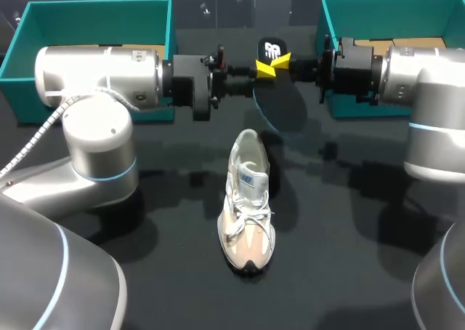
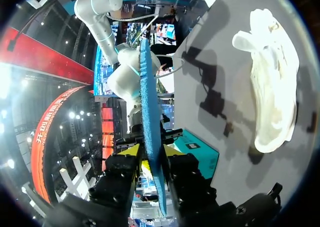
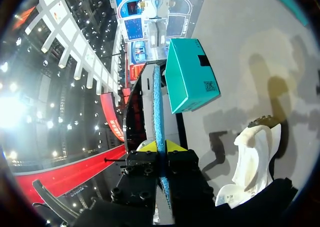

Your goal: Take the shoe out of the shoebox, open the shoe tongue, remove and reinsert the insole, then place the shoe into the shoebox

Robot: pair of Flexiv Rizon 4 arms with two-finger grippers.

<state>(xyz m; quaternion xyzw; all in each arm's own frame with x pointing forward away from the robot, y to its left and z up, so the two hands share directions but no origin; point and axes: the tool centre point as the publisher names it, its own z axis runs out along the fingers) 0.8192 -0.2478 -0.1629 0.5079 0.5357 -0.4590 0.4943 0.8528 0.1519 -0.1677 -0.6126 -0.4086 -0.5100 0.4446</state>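
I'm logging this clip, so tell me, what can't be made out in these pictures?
Head view: the left arm covers most of the left shoebox's floor, the right arm the right shoebox's.
Head view: tongue and laces hide the shoe's inside toward the toe.
Wrist views: the insole shows edge-on, so its faces are unseen.

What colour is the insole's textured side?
Bright blue; the insole shows it best in the left wrist view.

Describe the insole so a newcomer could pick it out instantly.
Start at the back of the black table, between the left shoebox and right shoebox. There the left end effector and right end effector meet, both pinching the insole behind the shoe. It alone is a flat, dark, foot-shaped sheet with a white logo.
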